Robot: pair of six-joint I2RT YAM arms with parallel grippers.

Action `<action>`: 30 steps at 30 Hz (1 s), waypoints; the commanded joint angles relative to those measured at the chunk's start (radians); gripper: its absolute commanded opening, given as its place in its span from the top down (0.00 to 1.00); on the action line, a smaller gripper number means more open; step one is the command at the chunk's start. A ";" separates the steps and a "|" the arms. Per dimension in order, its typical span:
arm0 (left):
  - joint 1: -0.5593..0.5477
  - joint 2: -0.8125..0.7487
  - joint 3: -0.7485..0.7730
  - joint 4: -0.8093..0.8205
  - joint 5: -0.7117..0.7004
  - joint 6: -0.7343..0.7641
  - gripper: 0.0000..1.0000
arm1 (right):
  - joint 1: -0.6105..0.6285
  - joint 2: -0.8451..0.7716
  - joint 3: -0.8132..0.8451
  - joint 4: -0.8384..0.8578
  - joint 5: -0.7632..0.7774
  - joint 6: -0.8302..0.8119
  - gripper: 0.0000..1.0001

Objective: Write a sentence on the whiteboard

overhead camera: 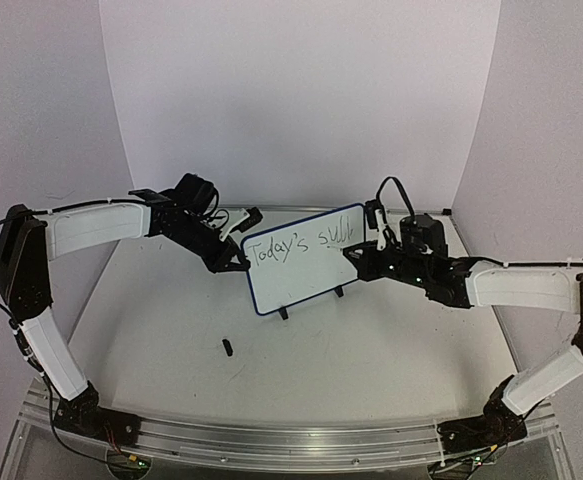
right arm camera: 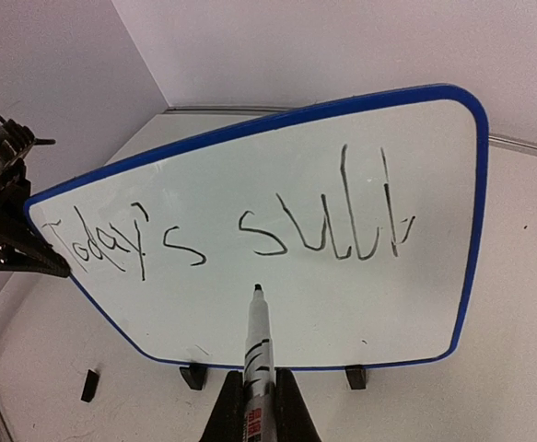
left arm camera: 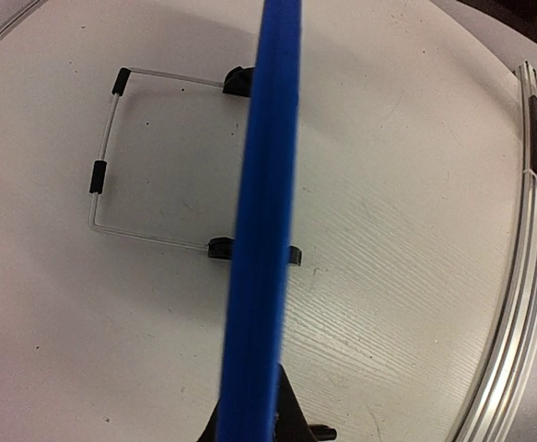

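Writing looks about half done. On the pale table (overhead camera: 171, 320) the whiteboard (overhead camera: 306, 285) stands leaning back, its top line filled and its lower half bare, so I'd say the step in hand is starting the second line. The left gripper (overhead camera: 239, 262) is clamped on the whiteboard's left rim, bracing it. From that wrist the blue rim runs edge-on straight up out of the pinched fingers. The right gripper (right arm camera: 259, 410) hangs in front of the whiteboard's face, near the bottom rim, and is pressed tight around a marker (right arm camera: 257, 345) that points up at the white surface. The wire stand (left arm camera: 102, 175) juts out behind the whiteboard, and the black clip feet (right arm camera: 192, 376) sit under the bottom rim. The sentence (right arm camera: 222, 235) so far reads "Today's" and then a shaky word, something like "sull" or "full". The marker's tip sits just beneath that line, between the two words; whether it touches the surface I cannot tell. The next move, I'd judge, calls for light pressure and small strokes within the bare strip below, with the left grip held firm so the whiteboard does not tip back. A small black piece (overhead camera: 227, 347) – perhaps the marker's cap – lies on the table in front of the whiteboard, off its left corner.
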 commanded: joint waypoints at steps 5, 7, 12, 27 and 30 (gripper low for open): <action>-0.008 0.028 -0.001 -0.063 -0.094 0.040 1.00 | 0.020 0.063 0.086 0.028 0.018 -0.023 1.00; -0.008 0.028 -0.001 -0.063 -0.094 0.040 1.00 | 0.020 0.076 0.095 0.033 0.026 -0.023 1.00; -0.008 0.028 -0.001 -0.063 -0.095 0.041 1.00 | 0.021 0.103 0.113 0.044 0.042 -0.026 1.00; -0.010 0.031 -0.001 -0.063 -0.095 0.040 1.00 | 0.020 0.108 0.109 0.081 0.063 -0.018 1.00; -0.010 0.031 0.000 -0.064 -0.095 0.041 1.00 | 0.020 0.114 0.112 0.083 0.070 -0.019 1.00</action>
